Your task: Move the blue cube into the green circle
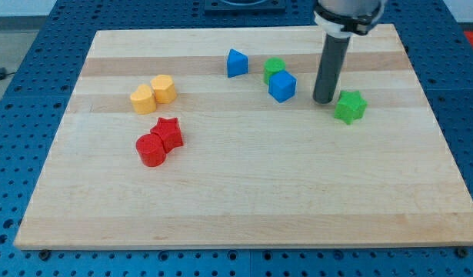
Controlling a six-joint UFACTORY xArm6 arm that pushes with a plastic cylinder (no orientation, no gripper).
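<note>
The blue cube (282, 86) sits on the wooden board at the upper middle. It touches the green circle block (274, 69), which lies just behind it toward the view's top left. My tip (324, 100) rests on the board to the right of the blue cube, a short gap away. It stands just left of a green star block (350, 106).
A blue triangular block (236, 63) lies left of the green circle. Two yellow blocks (154, 94) sit together at the left. A red star (169, 132) and a red cylinder (151, 150) touch below them. The board (244, 208) ends near the view's edges.
</note>
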